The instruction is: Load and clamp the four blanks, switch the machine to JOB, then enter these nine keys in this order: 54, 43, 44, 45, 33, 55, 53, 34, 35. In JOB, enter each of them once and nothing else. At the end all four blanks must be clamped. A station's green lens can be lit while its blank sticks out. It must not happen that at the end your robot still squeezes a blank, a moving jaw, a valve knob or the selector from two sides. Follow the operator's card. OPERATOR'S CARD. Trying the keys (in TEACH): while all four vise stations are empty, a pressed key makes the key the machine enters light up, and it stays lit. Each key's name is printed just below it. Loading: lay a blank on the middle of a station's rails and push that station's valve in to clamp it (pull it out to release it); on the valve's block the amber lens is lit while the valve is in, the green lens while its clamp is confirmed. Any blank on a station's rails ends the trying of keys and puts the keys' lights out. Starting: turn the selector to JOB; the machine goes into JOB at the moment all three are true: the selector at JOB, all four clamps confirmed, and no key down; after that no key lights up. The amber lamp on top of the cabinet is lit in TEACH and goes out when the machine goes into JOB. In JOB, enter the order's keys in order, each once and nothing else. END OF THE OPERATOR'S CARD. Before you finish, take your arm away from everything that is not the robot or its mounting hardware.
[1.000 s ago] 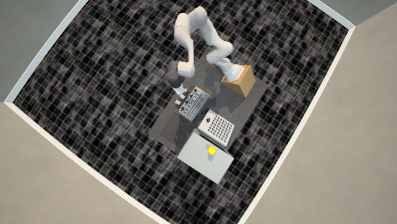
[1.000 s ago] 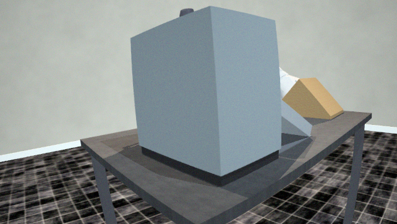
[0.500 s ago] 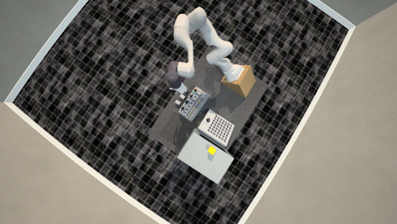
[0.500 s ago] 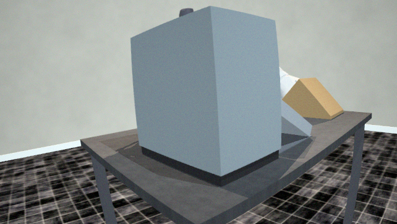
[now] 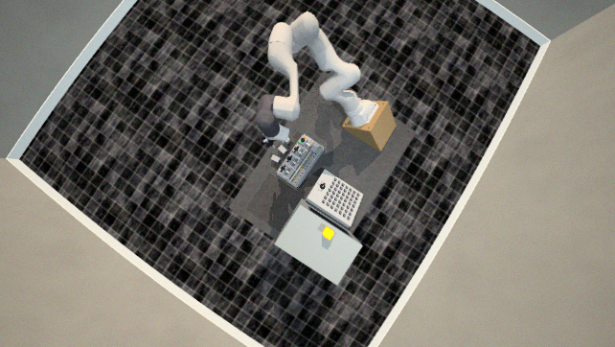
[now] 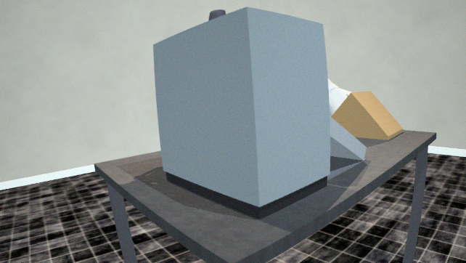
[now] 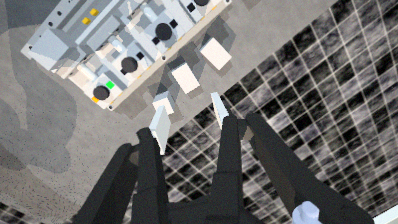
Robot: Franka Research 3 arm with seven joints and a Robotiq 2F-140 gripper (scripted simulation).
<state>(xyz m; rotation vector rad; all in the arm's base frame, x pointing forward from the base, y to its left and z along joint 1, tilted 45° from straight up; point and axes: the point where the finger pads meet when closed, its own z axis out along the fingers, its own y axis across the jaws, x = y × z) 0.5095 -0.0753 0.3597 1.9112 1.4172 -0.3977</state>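
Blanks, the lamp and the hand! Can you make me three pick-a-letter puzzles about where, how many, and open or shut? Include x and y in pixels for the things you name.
1. Where are the loose blanks (image 5: 282, 149) (image 7: 185, 78)?
A on the cabinet
B beside the vise row (image 5: 303, 161) (image 7: 47, 46)
C on the keys

2. What colour is the lamp (image 5: 328, 233)?
A yellow
B blue
C red

3. The hand (image 5: 276, 142) (image 7: 190, 108) is:
A shut on a blank
B shut, empty
C open

Answers:
1 B: they lie along its edge.
2 A: it shines yellow from above.
3 C: its fingers stand apart, holding nothing.

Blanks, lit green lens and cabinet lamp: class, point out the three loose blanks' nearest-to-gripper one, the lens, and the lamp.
Nearest blank (image 7: 164, 103): wrist view, top face.
Green lens (image 7: 110, 85): wrist view, lit face.
Lamp (image 5: 328, 233): top view, glowing top.
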